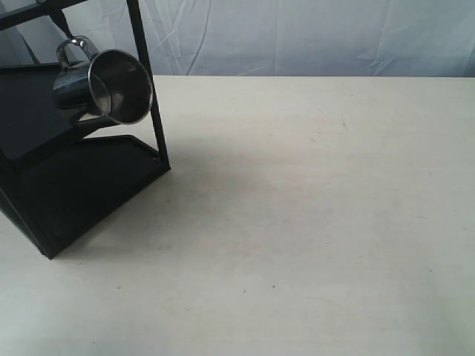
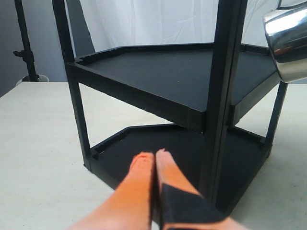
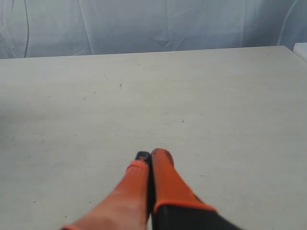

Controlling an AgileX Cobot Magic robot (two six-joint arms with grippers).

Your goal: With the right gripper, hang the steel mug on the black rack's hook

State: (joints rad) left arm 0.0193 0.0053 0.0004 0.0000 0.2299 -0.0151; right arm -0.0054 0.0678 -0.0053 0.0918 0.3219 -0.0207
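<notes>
On black rack (image 1: pixel 82 185) steel mug (image 1: pixel 104 89) hangs tilted — right gripper (image 3: pixel 149 158) and left gripper (image 2: pixel 152 155) pressed closed, empty.

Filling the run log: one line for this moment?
steel mug: hanging on black rack | right hand: shut, empty | left hand: shut, empty

The steel mug (image 1: pixel 107 85) hangs by its looped handle from the upper part of the black rack (image 1: pixel 74 178), tilted, its open mouth facing outward. The rack stands on the table, two flat trays between thin posts. My right gripper (image 3: pixel 149 158) hovers over bare table, orange fingers pressed together, empty.
</notes>
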